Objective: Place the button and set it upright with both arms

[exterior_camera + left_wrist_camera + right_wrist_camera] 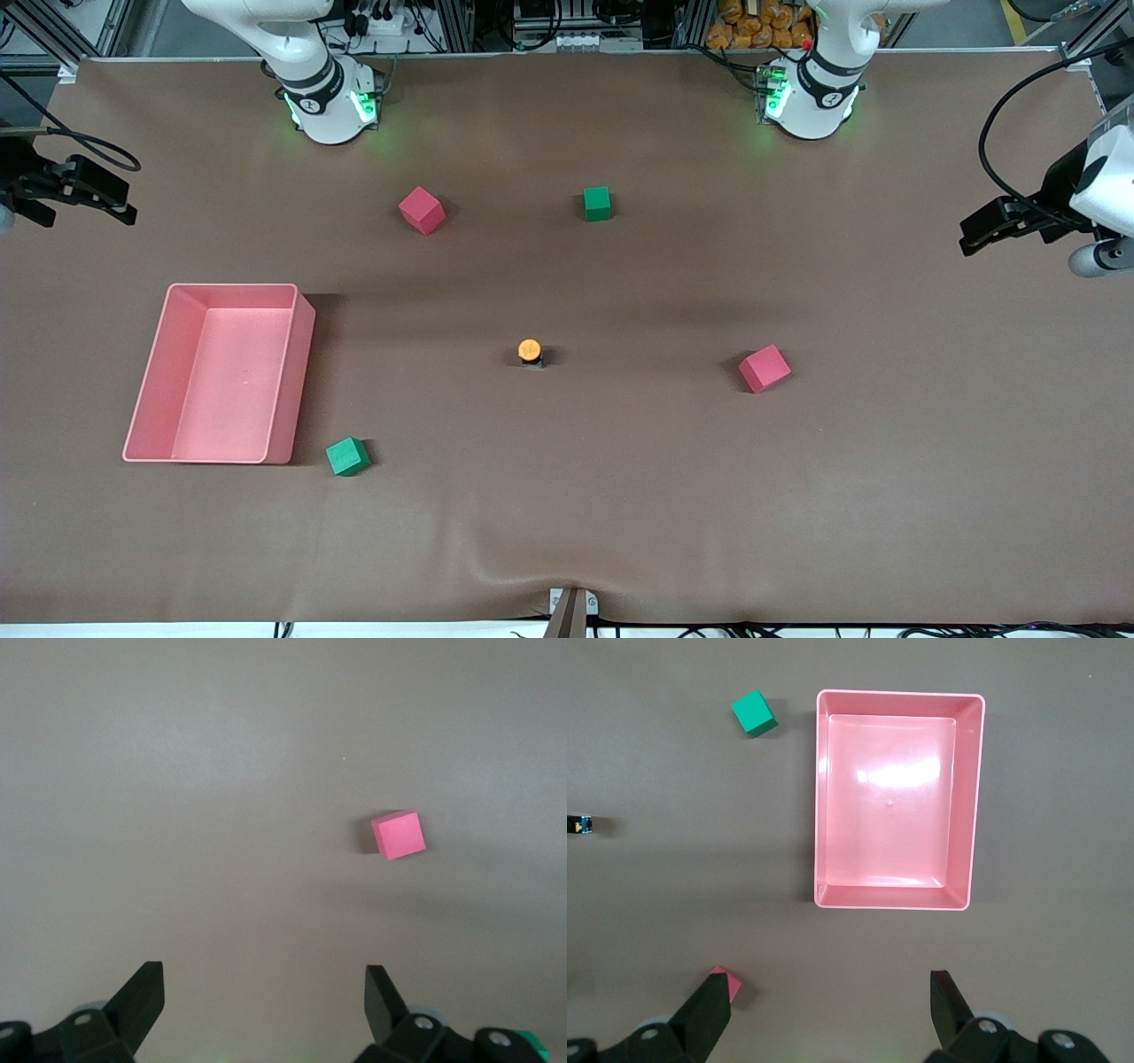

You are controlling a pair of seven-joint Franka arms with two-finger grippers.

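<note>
The button (530,352) stands upright on the brown table near its middle, with its round orange cap up on the black body. Its dark body also shows at the edge of the right wrist view (580,825). My left gripper (983,232) is open and empty, held high over the left arm's end of the table. In the left wrist view (264,992) there is only bare table between its fingers. My right gripper (84,199) is open and empty, held high over the right arm's end. In the right wrist view (831,992) it is off to the side of the pink bin.
A pink bin (301,354) stands toward the right arm's end. A green cube (347,456) lies beside its near corner. A red cube (422,210) and a green cube (597,203) lie nearer the bases. Another red cube (764,368) lies beside the button toward the left arm's end.
</note>
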